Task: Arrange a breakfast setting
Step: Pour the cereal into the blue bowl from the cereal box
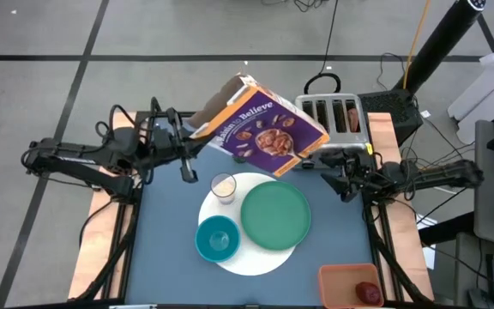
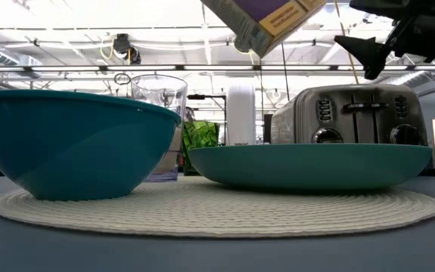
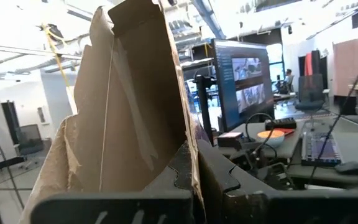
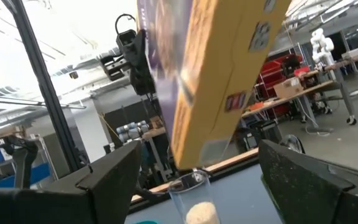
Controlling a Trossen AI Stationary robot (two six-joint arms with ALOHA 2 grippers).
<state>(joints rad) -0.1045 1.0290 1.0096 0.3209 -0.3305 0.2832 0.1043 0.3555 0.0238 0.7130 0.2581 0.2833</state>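
Note:
My left gripper is shut on the purple cereal box, which is raised over the table's far middle with its top flaps open. The box also shows in the low view and the right wrist view. The small clear glass, with cereal in it, the teal bowl and the green plate stand on the white round mat. My right gripper is open and empty beside the box's right end, in front of the toaster. The dark-red fruit lies in the tray. Cup and spoon are out of view. My left gripper pinches a cardboard wall of the box at its open top end between its two fingers. The fingers come level from the table's left. The box is lifted clear of the table and tilted, its closed end toward the right.
The silver toaster stands at the far right, something brown in one slot. The orange-pink tray sits at the near right corner. Bare blue table lies left of the mat.

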